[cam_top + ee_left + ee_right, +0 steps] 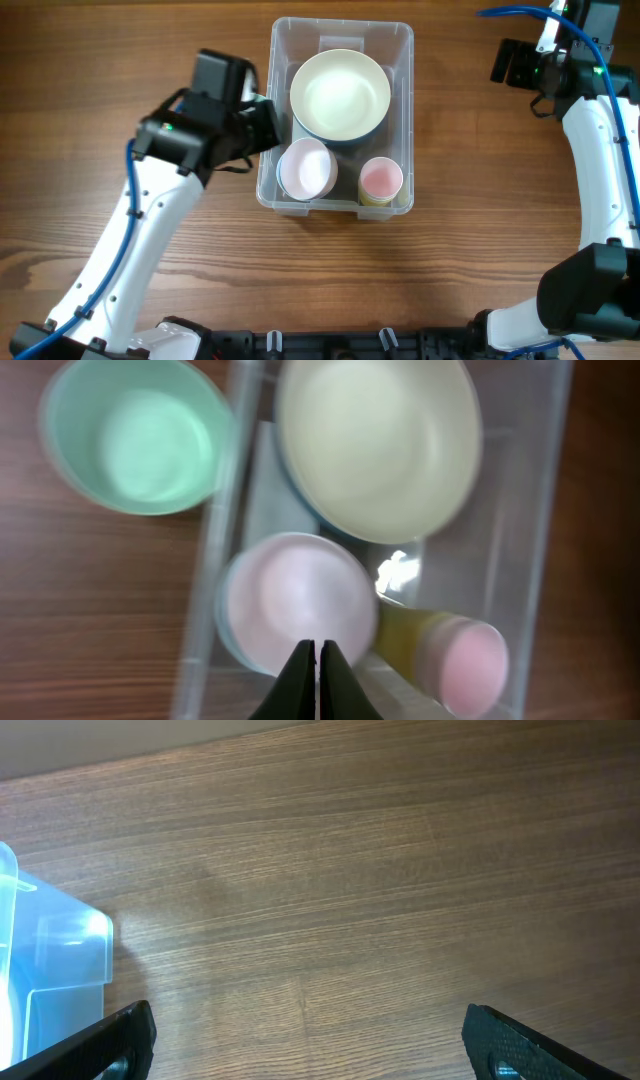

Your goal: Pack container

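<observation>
While the left gripper (317, 678) hangs pinched shut and empty at the left wall of the container (398, 45), top centre overhead, the right gripper (305, 1045) gapes wide, holding nothing, the container at its view's left edge.

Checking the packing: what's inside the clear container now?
The container holds a cream bowl, a pink bowl and a yellow cup. The cream bowl hides most of a darker bowl beneath it.
</observation>
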